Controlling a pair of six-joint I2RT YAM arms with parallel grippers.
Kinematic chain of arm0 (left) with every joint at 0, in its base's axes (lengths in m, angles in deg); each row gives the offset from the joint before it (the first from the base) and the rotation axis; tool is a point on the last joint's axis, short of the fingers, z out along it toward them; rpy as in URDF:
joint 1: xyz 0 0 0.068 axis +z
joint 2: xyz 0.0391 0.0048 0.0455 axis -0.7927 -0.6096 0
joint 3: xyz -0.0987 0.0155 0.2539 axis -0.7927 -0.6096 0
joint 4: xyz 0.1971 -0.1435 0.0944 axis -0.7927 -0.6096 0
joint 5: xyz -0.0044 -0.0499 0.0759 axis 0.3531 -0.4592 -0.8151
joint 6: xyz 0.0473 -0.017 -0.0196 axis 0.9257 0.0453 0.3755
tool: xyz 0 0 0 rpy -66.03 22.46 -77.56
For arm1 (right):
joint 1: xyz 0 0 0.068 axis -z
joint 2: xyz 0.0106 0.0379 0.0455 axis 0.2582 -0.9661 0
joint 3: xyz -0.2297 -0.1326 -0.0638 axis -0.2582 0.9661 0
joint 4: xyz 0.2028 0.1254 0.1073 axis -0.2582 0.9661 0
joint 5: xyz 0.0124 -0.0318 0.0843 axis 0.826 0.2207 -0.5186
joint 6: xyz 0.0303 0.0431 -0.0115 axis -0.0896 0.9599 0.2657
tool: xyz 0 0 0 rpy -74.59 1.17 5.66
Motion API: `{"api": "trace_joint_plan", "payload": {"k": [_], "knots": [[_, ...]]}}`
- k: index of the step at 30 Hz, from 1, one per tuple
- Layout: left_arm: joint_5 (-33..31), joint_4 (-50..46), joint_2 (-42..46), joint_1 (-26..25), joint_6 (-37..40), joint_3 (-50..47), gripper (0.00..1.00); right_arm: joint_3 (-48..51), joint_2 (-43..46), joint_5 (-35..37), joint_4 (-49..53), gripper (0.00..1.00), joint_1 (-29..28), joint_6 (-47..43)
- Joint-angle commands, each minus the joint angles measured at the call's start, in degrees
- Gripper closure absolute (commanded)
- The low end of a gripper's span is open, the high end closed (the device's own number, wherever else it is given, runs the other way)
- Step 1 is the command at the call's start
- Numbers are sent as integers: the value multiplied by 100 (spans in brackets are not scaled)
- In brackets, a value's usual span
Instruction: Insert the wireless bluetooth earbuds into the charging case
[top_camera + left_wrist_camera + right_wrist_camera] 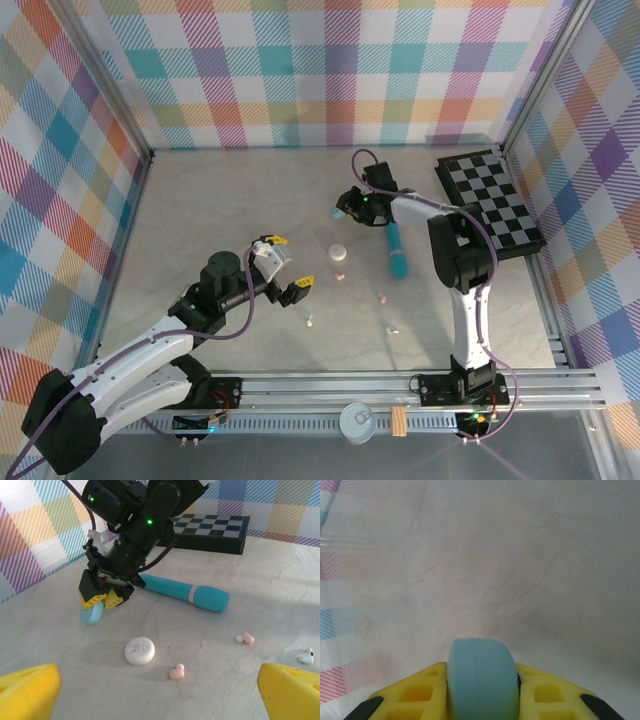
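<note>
My right gripper (345, 207) is shut on a closed light blue charging case (481, 680), held on edge just above the table; the same blue case (91, 614) hangs under its yellow fingers in the left wrist view. A closed white case (139, 650) lies flat on the table. Near it lie a pale pink earbud (177, 672) and, further right, a second pink earbud (245, 638). A white earbud (305, 656) sits at the right edge. My left gripper (290, 265) hovers open before them, nothing between its fingers (27, 690).
A long teal stick (397, 250) lies right of the white case (338, 252). A black checkerboard (490, 200) lies at the back right. Two white earbuds (311, 322) (393, 329) rest nearer the front rail. Plaid walls enclose the table.
</note>
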Motion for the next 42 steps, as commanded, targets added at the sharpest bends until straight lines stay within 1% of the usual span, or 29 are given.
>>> {"api": "trace_joint_plan", "payload": {"k": [1,3,6,9,11,14,16,19,24,26,28,30,33,36,39,42], "knots": [[-92,-42,0,-44,73,15,0,-412,-170,-83,261,75,22,-117],[-84,-33,-26,-45,52,22,0,-459,-294,-6,298,74,46,-67],[-66,26,-56,-45,11,15,0,-476,-422,90,347,65,68,-9],[-67,46,-37,-45,-32,8,0,-480,-443,220,438,59,70,-84],[-66,64,13,-44,-50,-9,0,-489,-372,402,589,57,78,-202],[-130,177,129,-45,-127,-85,0,-243,18,863,729,52,69,-382],[-214,202,179,-42,-187,-114,0,-37,349,1141,851,44,71,-566],[-342,351,221,-36,-277,-207,0,267,874,1426,1025,34,47,-762],[-704,805,245,-28,-546,-414,0,722,1519,1712,1275,30,-227,-986],[-1166,752,232,-10,-724,-409,0,885,1731,1846,1296,30,-439,-1156],[-1810,474,186,46,-843,-339,0,1020,1963,1923,1317,30,-677,-1311],[-2112,274,149,146,-868,-317,0,1100,2133,1940,1348,29,-883,-1512],[-2233,-419,-164,431,-915,-46,0,1200,2360,1956,1457,27,-1141,-1728],[-2448,-1254,-795,726,-1095,484,0,1471,2695,1892,1429,26,-1278,-1758],[-2536,-1851,-1446,949,-1289,1024,0,1790,3071,1788,1403,26,-1301,-1705],[-2382,-2554,-2201,1182,-1300,1685,0,2045,3390,1712,1467,26,-1301,-1684]]}}
